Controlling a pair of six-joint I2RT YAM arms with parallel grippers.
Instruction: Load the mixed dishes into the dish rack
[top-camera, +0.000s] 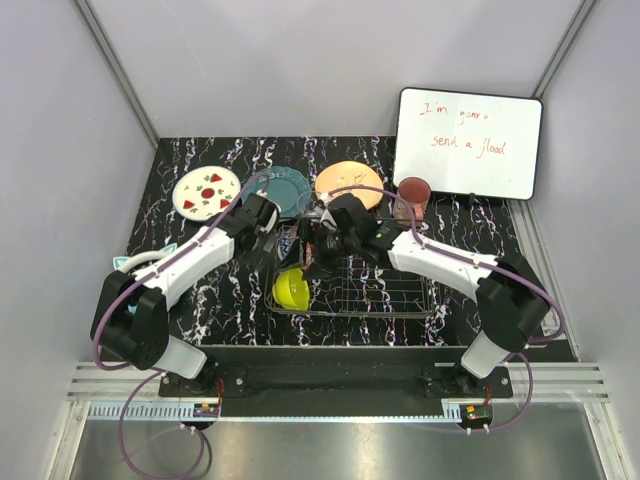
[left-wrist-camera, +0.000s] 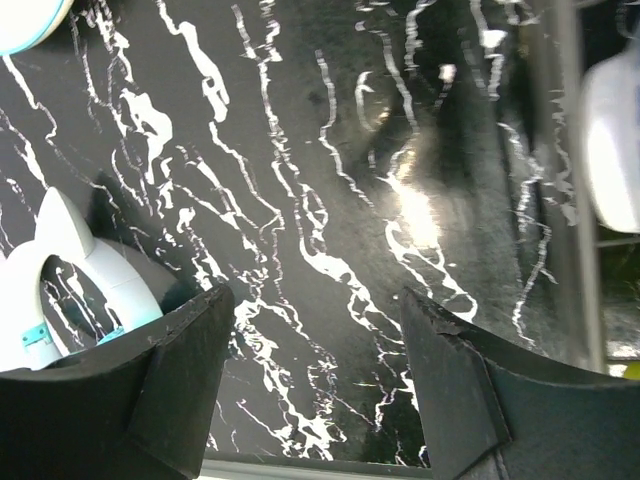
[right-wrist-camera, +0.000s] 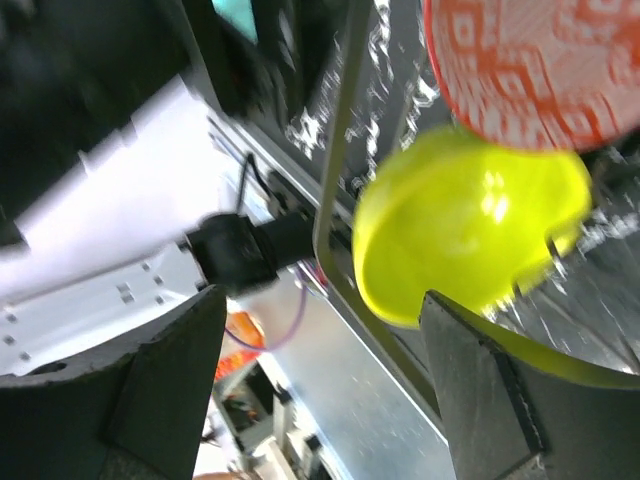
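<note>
Both arms crowd the left end of the dish rack (top-camera: 390, 290). The yellow-green bowl (top-camera: 291, 288) sits in it, with the small red-patterned bowl (right-wrist-camera: 540, 70) just beside. The right gripper (right-wrist-camera: 320, 380) has its fingers apart and empty, and so does the left gripper (left-wrist-camera: 315, 385), over bare bench (left-wrist-camera: 330, 200). The bowls look done. Teal plate (top-camera: 290, 186), orange plate (top-camera: 345, 180), white red-speckled plate (top-camera: 207, 192) and reddish-brown cup (top-camera: 413, 193) lie behind the rack. The likely next move is to take a plate by its rim and stand it between the prongs. The white board (top-camera: 468, 143) reads, roughly, "I'm gonna send a flood".
</note>
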